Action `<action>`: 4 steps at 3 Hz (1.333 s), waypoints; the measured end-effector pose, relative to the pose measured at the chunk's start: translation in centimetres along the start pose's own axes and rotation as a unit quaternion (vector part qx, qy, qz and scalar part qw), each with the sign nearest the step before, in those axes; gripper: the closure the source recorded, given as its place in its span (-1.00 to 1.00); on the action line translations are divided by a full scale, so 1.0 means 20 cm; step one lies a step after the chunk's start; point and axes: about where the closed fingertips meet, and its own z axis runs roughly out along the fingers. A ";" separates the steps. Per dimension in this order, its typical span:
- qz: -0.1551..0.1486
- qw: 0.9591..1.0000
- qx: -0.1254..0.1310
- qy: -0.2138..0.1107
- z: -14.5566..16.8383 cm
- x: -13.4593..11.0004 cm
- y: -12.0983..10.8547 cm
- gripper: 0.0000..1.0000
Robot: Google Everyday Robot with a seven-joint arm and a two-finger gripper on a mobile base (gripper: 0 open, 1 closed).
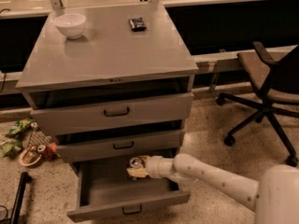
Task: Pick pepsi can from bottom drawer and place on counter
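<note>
Two things sat on the desk (112,55): a white bowl (70,25) at its back left corner and a black packet (137,24) by its back edge. Below, we saw our pincer (136,168) closed around the pepsi can (136,162), silver top up, lifted above the open bottom drawer (105,190)

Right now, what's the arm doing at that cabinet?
The arm is rising from the open bottom drawer, its gripper around the pepsi can, whose silver top shows. The can is not yet on the counter, where a white bowl and a small black packet sit.
</note>
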 end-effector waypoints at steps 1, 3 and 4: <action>0.018 0.999 -0.040 0.004 -0.21 -0.08 0.03 1.00; 0.003 0.998 -0.058 -0.009 -0.27 -0.20 0.11 1.00; -0.038 0.998 -0.049 -0.022 -0.44 -0.39 0.18 1.00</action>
